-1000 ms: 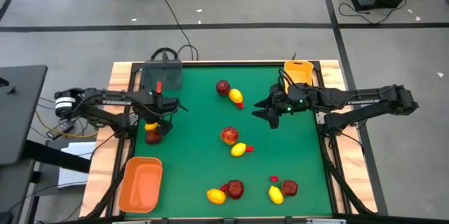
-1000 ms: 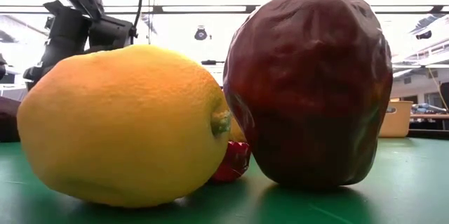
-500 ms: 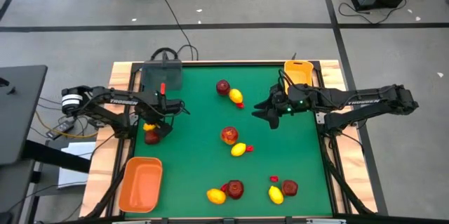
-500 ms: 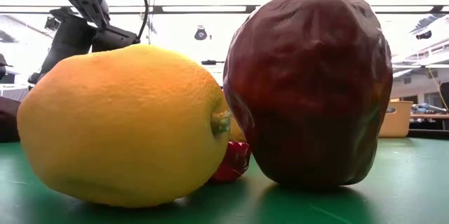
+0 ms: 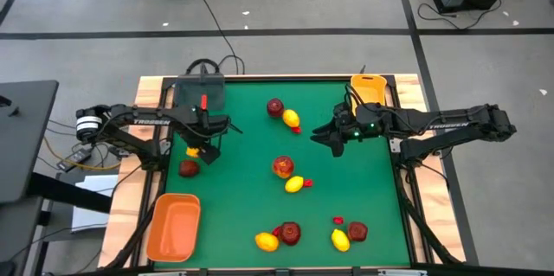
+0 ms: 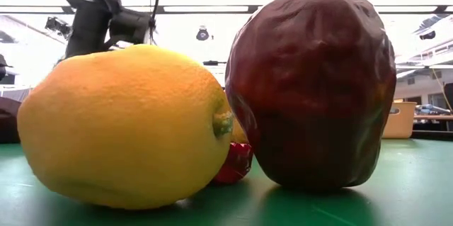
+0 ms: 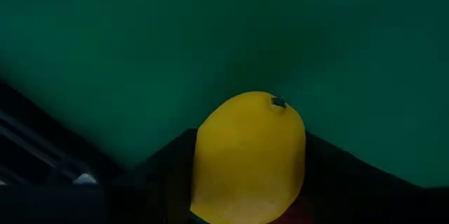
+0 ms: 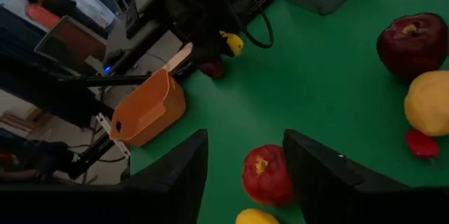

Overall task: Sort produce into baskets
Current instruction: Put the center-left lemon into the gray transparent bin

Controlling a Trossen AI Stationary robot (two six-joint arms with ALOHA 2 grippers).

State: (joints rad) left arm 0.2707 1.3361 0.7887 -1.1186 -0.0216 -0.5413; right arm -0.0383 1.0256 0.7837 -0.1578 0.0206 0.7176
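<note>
My left gripper [image 5: 201, 144] is shut on a small yellow lemon [image 7: 249, 157] above the mat's left part, near the dark grey basket [image 5: 197, 94]. A dark red apple [image 5: 189, 168] lies on the mat just nearward of it. My right gripper [image 5: 332, 138] hovers open and empty right of centre, near the yellow basket [image 5: 368, 88]. The orange basket [image 5: 173, 226] stands at the near left. In the low view a lemon [image 6: 127, 127] and a dark apple [image 6: 311, 88] fill the foreground and hide the held lemon. My left gripper pinches the lemon by its two sides [image 7: 203, 168] between the two fingers [image 7: 337, 178]. The fingers come from above, pointing down. The lemon's tip end [image 7: 278, 102] sticks out past the fingers, and the lemon is lifted clear of the mat.
More produce lies on the green mat: an apple [image 5: 274, 106] and lemon [image 5: 291, 118] at the far middle, a red-orange apple [image 5: 283, 167] and lemon [image 5: 294, 184] at centre, and several fruits and small red pieces [image 5: 338, 221] along the near edge.
My left gripper has risen with the lemon and gone a little toward the table's right and far edges. The lemon is now lifted clear, away from the dark red apple, which stays on the mat.
</note>
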